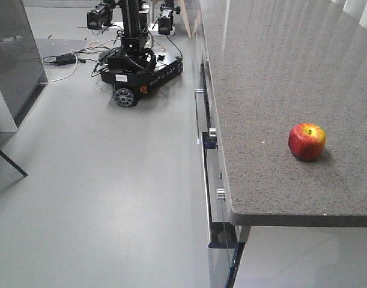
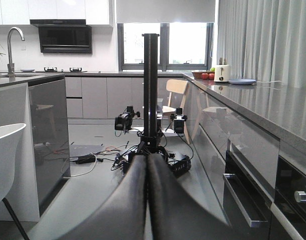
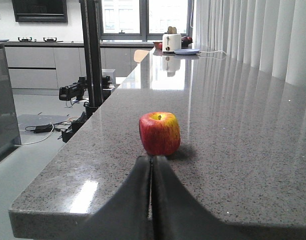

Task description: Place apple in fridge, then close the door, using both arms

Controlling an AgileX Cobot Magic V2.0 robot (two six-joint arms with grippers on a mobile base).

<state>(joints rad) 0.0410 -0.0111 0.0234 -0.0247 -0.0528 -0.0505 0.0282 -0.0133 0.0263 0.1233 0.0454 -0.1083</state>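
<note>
1. the apple (image 1: 307, 141) sits on the grey speckled desk (image 1: 273, 72), close to the near end of the top and well away from its floor-side edge. it stands upright, with the stem on top and the yellow patch around the stem.
2. in the right wrist view the same apple (image 3: 160, 133) is straight in front of the right tool (image 3: 151, 160). it is near the tips but apart from them, and it throws a small shadow on the desk to its right.
3. the right tool is clenched: its two black fingers (image 3: 137, 200) lie pressed together along their whole length, and nothing is between them.
4. the left tool (image 2: 146, 158) is clenched in the same way and grasps nothing. it hangs over the grey floor (image 2: 82, 200), beside the drawer fronts under the desk.
5. farther away on the floor stands a black wheeled base (image 1: 138, 69) with a tall mast, and loose cables (image 1: 66, 59) lie to its left.
6. at the far end of the desk we see a white toaster (image 3: 171, 42) and a blue plate (image 3: 187, 51) just beside it. pale curtains (image 3: 273, 40) hang along the right side.
</note>
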